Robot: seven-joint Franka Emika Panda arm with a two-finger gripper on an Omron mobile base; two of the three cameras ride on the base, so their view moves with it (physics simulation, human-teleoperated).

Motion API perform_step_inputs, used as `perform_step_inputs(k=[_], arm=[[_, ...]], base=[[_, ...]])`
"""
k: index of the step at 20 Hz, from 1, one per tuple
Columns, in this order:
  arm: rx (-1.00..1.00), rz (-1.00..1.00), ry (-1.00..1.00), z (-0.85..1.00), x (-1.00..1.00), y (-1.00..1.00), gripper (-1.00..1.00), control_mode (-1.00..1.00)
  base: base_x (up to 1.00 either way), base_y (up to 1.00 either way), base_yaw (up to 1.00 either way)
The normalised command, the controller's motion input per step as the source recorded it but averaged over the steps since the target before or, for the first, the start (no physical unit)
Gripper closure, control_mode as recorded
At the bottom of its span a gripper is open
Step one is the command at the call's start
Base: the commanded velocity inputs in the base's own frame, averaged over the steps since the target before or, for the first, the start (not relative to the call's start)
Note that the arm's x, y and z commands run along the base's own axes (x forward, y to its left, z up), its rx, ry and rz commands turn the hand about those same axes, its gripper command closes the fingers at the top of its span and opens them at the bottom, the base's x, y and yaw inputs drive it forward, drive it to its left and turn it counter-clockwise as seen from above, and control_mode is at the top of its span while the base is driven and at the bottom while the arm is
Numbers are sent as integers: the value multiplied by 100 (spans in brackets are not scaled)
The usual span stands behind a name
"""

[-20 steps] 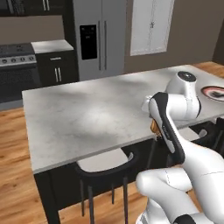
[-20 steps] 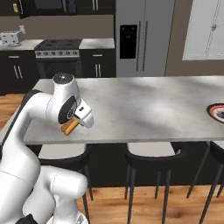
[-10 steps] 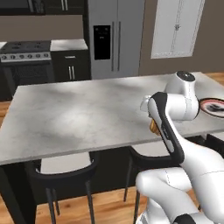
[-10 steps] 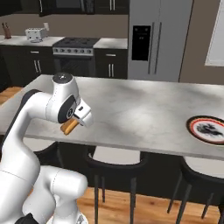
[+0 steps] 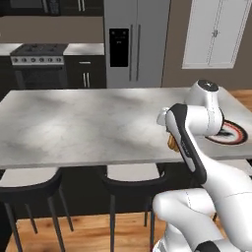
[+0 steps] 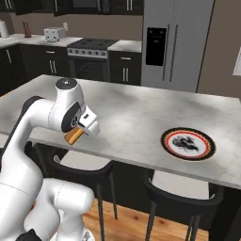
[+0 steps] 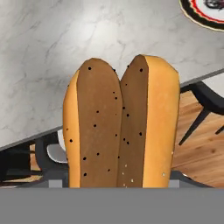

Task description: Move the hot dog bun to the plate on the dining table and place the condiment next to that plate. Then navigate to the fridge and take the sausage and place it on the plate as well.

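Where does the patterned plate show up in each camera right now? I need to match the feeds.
Left base view: the plate is at the right edge, partly behind the arm.
Right base view: right of centre, near the front edge of the dining table.
Hand view: top right corner, cut off.
Shared landmark: the table's front edge.
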Motion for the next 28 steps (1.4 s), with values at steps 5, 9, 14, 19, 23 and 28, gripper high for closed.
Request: perform_step_inputs(k=[5,9,14,19,23,28], arm=[[0,0,0,0,0,0,100,100],[0,0,0,0,0,0,100,100],[2,0,2,-7,14,-15,100,-100],[3,-11,6,-68,96,-95,100,-100],[0,-23,4,-79,100,-100,100,-100],[0,-17,0,-64,93,-90,100,-100]], base=[[39,-100,25],[55,-100,18],[51,-73,4],[0,0,0],[0,0,0],[0,0,0]])
